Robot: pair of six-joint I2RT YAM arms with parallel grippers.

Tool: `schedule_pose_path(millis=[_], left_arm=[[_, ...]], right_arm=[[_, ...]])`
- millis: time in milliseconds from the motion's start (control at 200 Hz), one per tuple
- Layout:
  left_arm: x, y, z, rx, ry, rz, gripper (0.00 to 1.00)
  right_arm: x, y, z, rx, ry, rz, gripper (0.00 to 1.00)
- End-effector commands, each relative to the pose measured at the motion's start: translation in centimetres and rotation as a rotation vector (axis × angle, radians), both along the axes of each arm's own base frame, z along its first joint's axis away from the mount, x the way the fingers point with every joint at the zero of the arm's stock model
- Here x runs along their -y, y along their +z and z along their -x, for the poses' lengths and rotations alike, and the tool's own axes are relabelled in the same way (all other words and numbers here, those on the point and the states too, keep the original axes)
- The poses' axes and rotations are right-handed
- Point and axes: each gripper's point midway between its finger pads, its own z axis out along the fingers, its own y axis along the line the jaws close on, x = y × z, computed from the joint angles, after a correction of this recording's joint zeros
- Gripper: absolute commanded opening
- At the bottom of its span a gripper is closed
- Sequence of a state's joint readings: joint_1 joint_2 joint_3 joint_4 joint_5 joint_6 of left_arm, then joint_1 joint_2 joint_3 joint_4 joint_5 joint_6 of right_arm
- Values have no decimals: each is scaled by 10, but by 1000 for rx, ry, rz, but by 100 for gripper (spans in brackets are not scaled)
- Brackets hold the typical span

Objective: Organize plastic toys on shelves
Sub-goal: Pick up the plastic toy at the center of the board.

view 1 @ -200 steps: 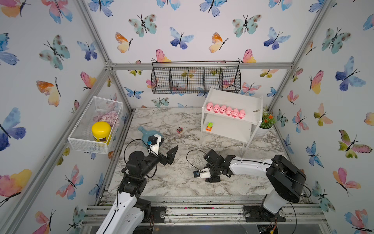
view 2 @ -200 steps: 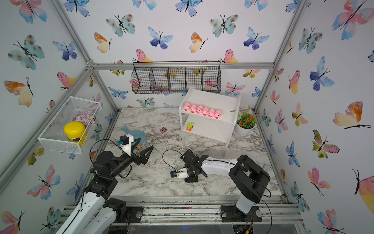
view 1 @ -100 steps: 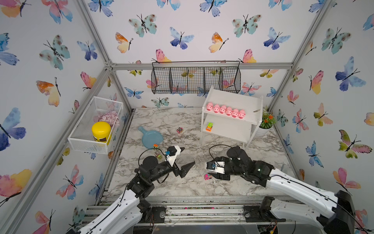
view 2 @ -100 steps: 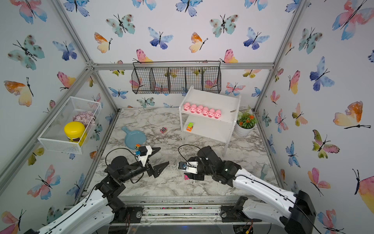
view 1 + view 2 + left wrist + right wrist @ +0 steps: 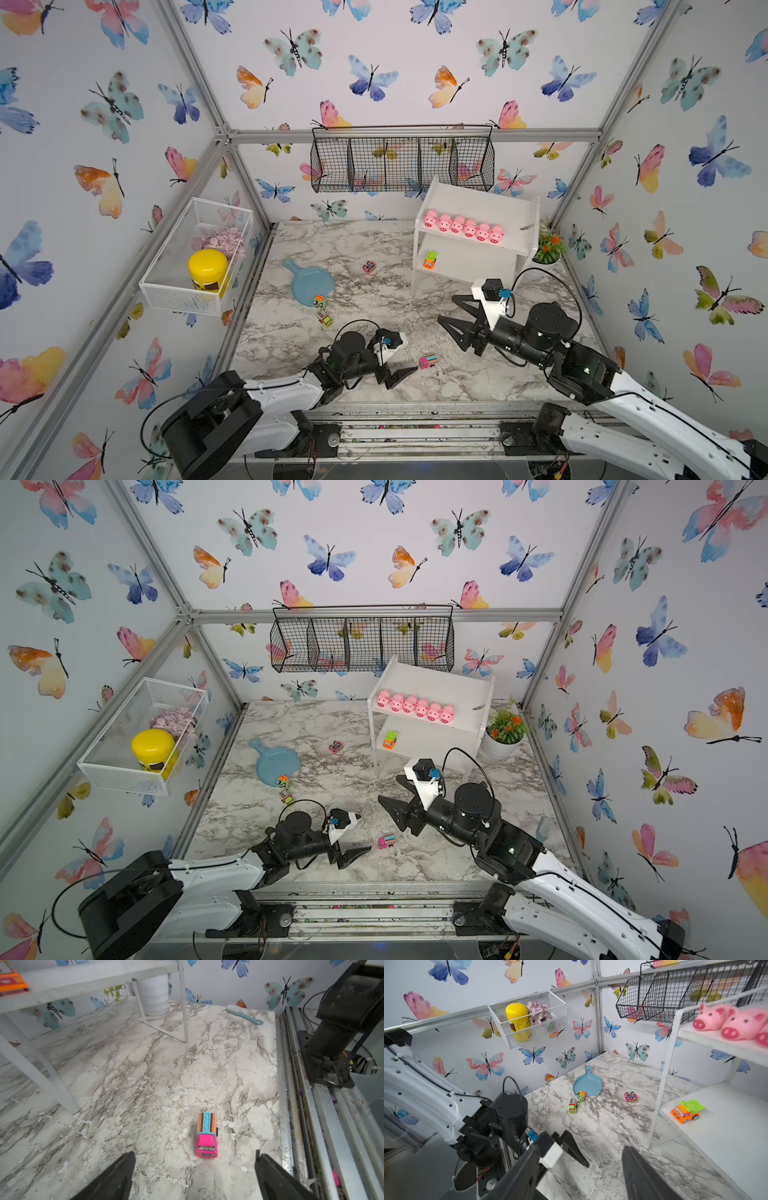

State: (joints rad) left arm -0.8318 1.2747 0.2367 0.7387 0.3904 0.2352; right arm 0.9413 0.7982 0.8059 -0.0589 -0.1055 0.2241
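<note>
A pink toy truck (image 5: 428,360) (image 5: 386,841) (image 5: 207,1136) with a blue bed stands on the marble near the front edge. My left gripper (image 5: 409,353) (image 5: 363,832) (image 5: 194,1155) is open, low, just left of it; the truck sits ahead of the wide jaws, untouched. My right gripper (image 5: 446,307) (image 5: 388,788) (image 5: 581,1149) hangs open and empty above the table in front of the white shelves (image 5: 490,203) (image 5: 449,683). A row of pink pigs (image 5: 463,226) (image 5: 415,706) fills the top board. An orange truck (image 5: 430,259) (image 5: 687,1110) sits on the lower board.
An overturned pink truck (image 5: 369,267) and two green-orange trucks (image 5: 319,301) (image 5: 325,318) lie beside a blue dish (image 5: 309,284). A white mesh basket (image 5: 195,257) hangs left, a black wire basket (image 5: 401,164) at the back. Potted plant (image 5: 548,247) and teal brush (image 5: 243,1015) sit right.
The right gripper opened wider, left the pink truck on the table and drew back up toward the shelves. The left arm swung from the left side to the front centre to the left of that truck.
</note>
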Motion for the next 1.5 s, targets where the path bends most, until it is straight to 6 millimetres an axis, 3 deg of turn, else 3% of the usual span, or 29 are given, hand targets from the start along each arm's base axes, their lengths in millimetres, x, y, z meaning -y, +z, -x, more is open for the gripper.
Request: schedule_pose_path(millis=[0,145,445,636,991,1497], left_arm=[[22,5,-6,79,-70,13,90],[30,-11,-9,62,-95,-28,85],[38,-62,6,-21,-126,-117,74],[45,-66,0,-30,-116,-116,67],[53,-67,-5,-62,-111,-111,43],[43,-74,-1,-82,-90,-131,41]], right_arm=[[-7,17,-5,-67,-10,-152,68],[-6,19,-11,-58,-41,-139,68],[6,38,-19,1,-110,-156,69],[5,39,-20,2,-111,-146,69],[7,38,-18,0,-110,-135,69],[14,44,-15,15,-116,-148,69]])
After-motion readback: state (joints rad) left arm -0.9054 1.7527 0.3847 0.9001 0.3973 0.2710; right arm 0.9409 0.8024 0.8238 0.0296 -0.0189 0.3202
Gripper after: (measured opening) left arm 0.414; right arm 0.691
